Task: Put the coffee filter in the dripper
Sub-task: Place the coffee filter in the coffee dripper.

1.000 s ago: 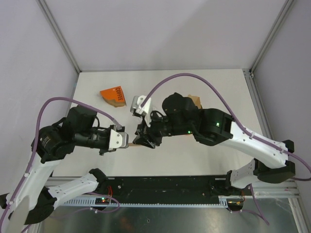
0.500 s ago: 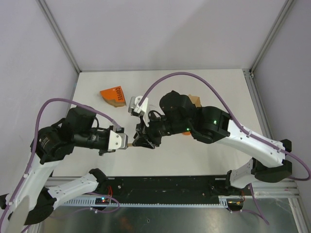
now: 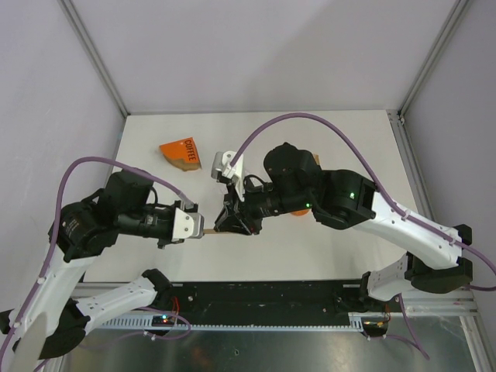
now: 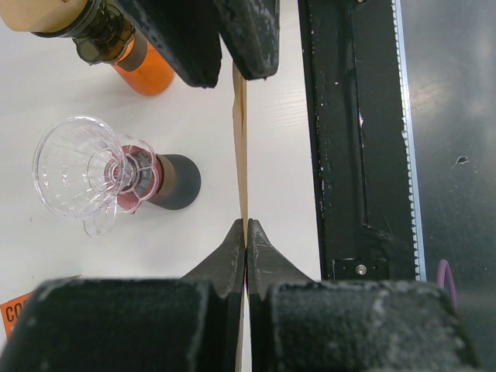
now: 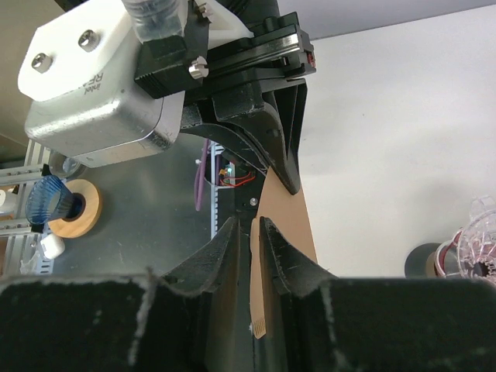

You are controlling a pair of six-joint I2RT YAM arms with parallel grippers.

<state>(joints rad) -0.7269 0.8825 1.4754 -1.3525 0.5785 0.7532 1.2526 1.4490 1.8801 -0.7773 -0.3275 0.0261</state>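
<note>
Two grippers on one coffee filter (image 3: pixel 218 232); verify as below. Locate filter suspended between both grippers, flat, edge-on in left wrist view, on arm-base side of dripper (image 3: pixel 222 165), near it but apart, not inside it. Confirm left gripper (image 3: pixel 203 230) fully closed on one filter edge, fingertips (image 4: pixel 229 252) pressed together against paper. Find right gripper (image 3: pixel 231 224) at opposite filter edge, jaws almost together with paper between them. Observe thin gap beside paper in right wrist view; cannot tell whether clamped or merely straddling. Identify dripper as clear cone on red-and-dark base, resting on white table (image 3: pixel 341 139). Note orange packet (image 3: pixel 180 153) marked COFFEE just beside dripper, on left-arm side, and orange bottle (image 4: pixel 145 71) near dripper, on right-arm side.
</note>
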